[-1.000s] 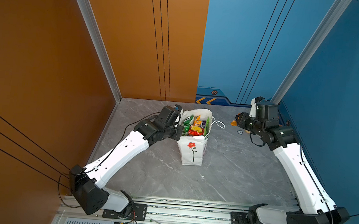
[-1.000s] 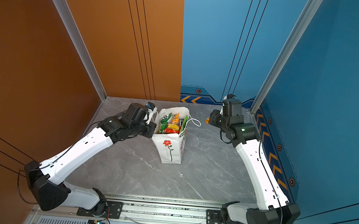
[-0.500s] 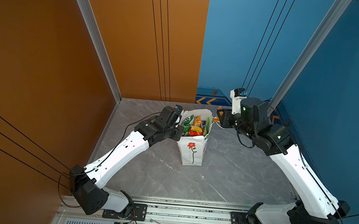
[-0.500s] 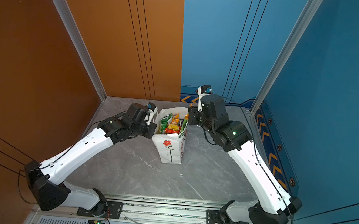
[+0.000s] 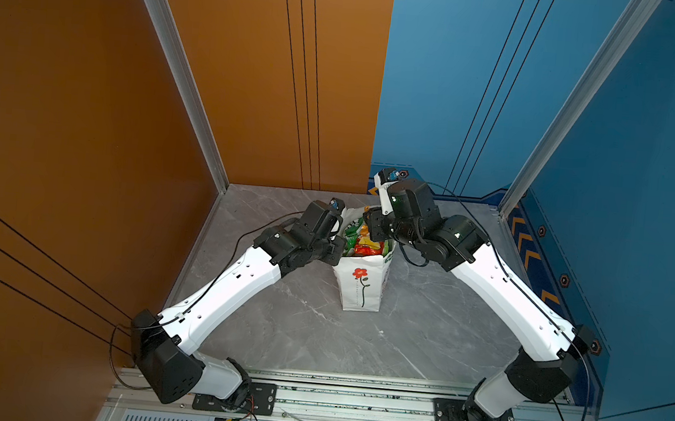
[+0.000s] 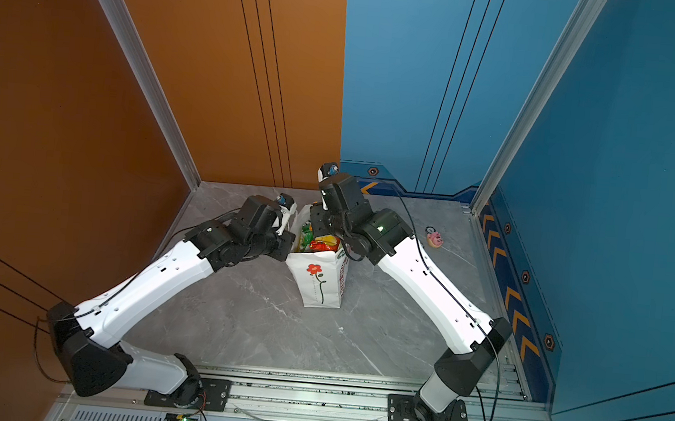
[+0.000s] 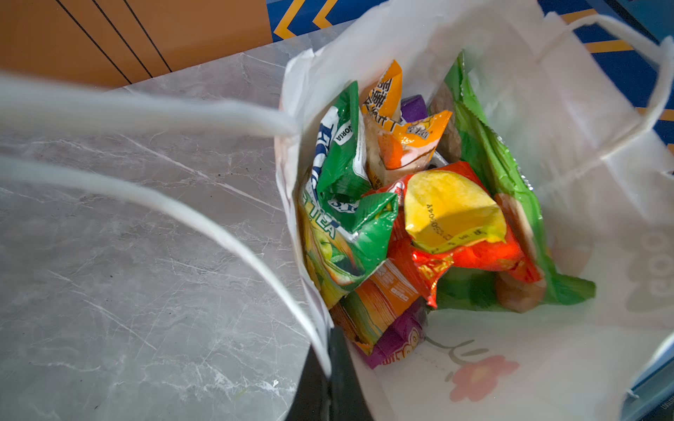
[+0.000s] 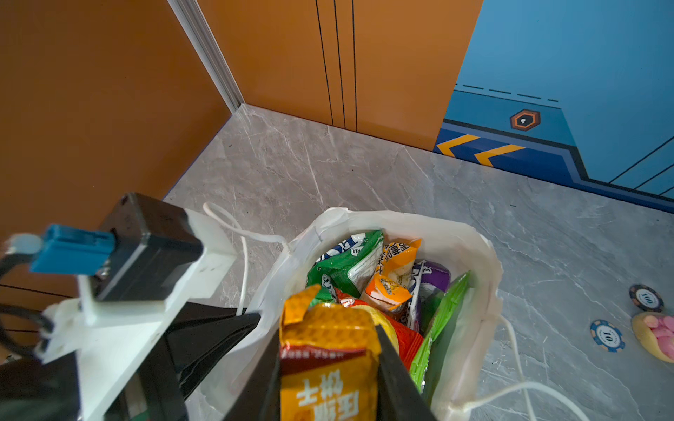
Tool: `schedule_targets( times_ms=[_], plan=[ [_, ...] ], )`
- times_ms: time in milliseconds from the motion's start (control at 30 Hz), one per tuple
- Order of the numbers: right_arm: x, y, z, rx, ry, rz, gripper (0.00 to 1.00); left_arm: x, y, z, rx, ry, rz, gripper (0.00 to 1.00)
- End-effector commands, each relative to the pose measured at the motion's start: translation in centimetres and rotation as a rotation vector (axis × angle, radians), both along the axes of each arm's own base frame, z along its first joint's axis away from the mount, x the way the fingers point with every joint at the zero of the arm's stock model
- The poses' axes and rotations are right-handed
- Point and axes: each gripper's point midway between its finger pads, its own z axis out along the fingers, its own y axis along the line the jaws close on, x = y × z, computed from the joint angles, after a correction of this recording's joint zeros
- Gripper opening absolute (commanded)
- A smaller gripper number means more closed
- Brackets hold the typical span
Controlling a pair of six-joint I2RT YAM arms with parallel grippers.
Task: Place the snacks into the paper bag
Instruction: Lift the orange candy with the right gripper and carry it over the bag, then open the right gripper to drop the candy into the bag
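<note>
A white paper bag (image 5: 362,293) printed with a red flower is seen upright on the grey marbled table (image 5: 276,323), between the two arms. Its creased rim is pinched by the left claw (image 7: 330,379), whose black jaws are pressed together on the thin paper. A white cord handle (image 7: 189,215) is seen looping out from that rim.

The bag is filled with crinkly foil snacks (image 7: 401,226): a crumpled green packet (image 7: 343,160), a red packet (image 7: 474,255) with a puffed yellow face, and a purple packet (image 7: 397,342) wedged low against the wall.

A flat, glossy orange packet (image 8: 328,379) with a honeycomb pattern near its top is clamped between the black jaws of the right claw (image 8: 328,339). It is held over the bag's open mouth. Whether it is touched by the packets below cannot be told.

A pink donut-shaped toy (image 6: 435,239) and two round chips (image 8: 607,335) are seen flat on the table, well apart from the bag.
</note>
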Motion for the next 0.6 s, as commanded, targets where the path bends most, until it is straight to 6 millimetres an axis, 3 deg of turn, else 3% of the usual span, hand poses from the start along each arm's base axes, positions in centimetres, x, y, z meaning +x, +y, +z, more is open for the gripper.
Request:
schedule_targets(
  times_ms=[0,133,333,433,567],
  plan=[
    [0.1,-0.3,-0.1,-0.032,0.003,-0.016,0.29,0.4,0.6,2.6,-0.003,-0.097,0.015,0.00],
    [0.5,-0.3,-1.6,-0.061,0.032,-0.036,0.31,0.4,0.6,2.6,-0.001,-0.097,0.014,0.00],
    [0.8,-0.5,-3.5,-0.089,0.075,-0.063,0.47,0.3,0.6,2.5,-0.002,-0.096,0.014,0.00],
    [0.8,-0.7,-3.3,-0.084,0.071,-0.071,0.55,0.3,0.6,2.5,-0.002,-0.097,0.014,0.00],
    [0.8,-1.0,-2.9,-0.081,0.061,-0.080,0.58,0.3,0.6,2.6,-0.002,-0.098,0.014,0.00]
  ],
)
